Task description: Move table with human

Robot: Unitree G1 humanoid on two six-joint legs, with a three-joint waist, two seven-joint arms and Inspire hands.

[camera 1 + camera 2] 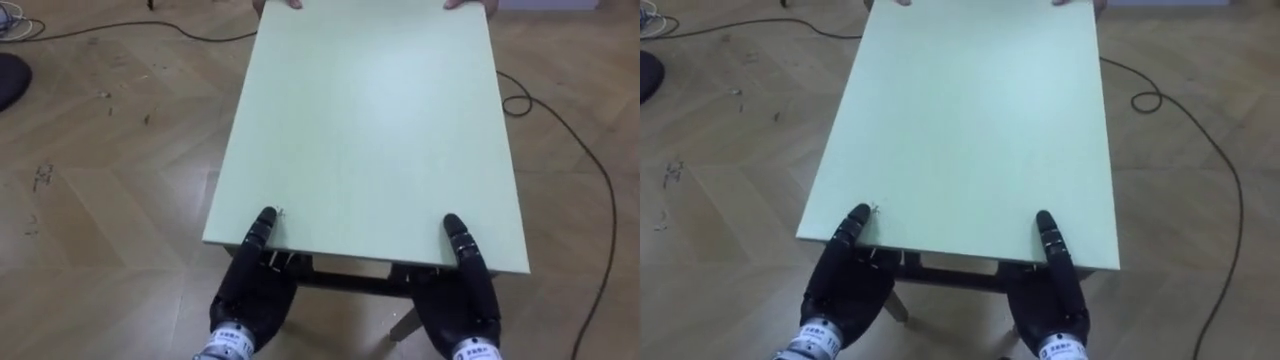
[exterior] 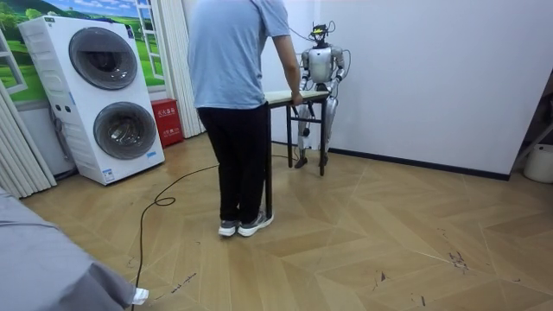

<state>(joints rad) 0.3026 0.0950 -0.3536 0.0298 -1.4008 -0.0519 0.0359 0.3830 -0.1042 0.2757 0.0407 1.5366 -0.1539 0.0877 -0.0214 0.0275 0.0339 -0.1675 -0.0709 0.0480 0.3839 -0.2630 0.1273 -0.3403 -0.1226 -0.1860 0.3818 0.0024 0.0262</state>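
Table, smooth pale-green rectangular top; left hand, right hand, each pinching its near edge

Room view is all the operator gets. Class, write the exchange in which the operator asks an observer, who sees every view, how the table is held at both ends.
Operator: How does the robot hold its end?
Observer: The left hand and the right hand sit under the near edge of the table, one towards each corner, each with its thumb on top.
Operator: And the far end?
Observer: The person's fingertips show over the far edge at both corners.
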